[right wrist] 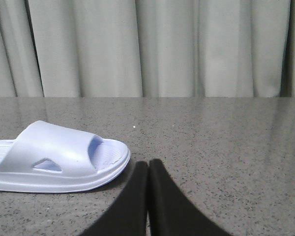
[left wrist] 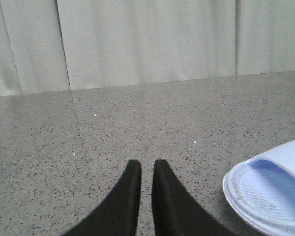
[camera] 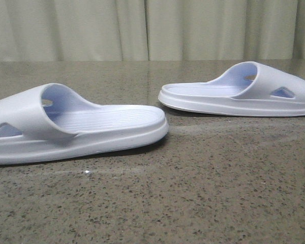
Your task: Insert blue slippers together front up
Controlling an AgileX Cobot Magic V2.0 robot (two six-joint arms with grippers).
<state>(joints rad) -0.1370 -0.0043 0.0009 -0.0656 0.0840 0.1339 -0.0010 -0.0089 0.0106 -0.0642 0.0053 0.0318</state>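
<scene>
Pale curtains hang behind your speckled grey stone tabletop, and the blue slippers lie on it soles down, well apart. The left slipper sits near the front with its heel end pointing toward the middle; the right slipper lies farther back, its heel also toward the middle, so the two toes face outward.

Your left gripper hovers over bare stone just beside the left slipper's rim, jaws nearly together with a thin gap and grasping nothing. Your right gripper sits near the right slipper's toe, jaws pressed together and empty.

You look to be at the very start: neither slipper is touched. Next you will likely need to part the jaws, take each slipper by its strap or edge, and bring them together so one nests into the other, toes upward.
</scene>
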